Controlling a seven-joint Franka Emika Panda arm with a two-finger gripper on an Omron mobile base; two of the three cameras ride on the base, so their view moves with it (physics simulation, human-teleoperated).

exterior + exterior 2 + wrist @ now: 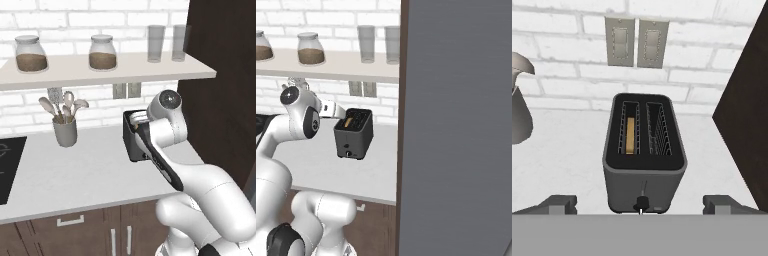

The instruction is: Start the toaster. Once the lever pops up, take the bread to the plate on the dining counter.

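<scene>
Toaster [134,142], one only, stands on the grey worktop [75,170] in the left base view, half covered by the white arm. On the shelf [100,70] I count two jars and two glasses; a cup of spoons [64,127] stands left of the toaster.

From the right base view its narrow front face with the small knob [348,153] is seen, beside a tall grey panel [456,125].

The hand view looks down into two slots; one bread [630,135] slice sits low in the left slot. The gripper [640,202] hovers before the front face with jaws wide apart, holding nothing.
</scene>
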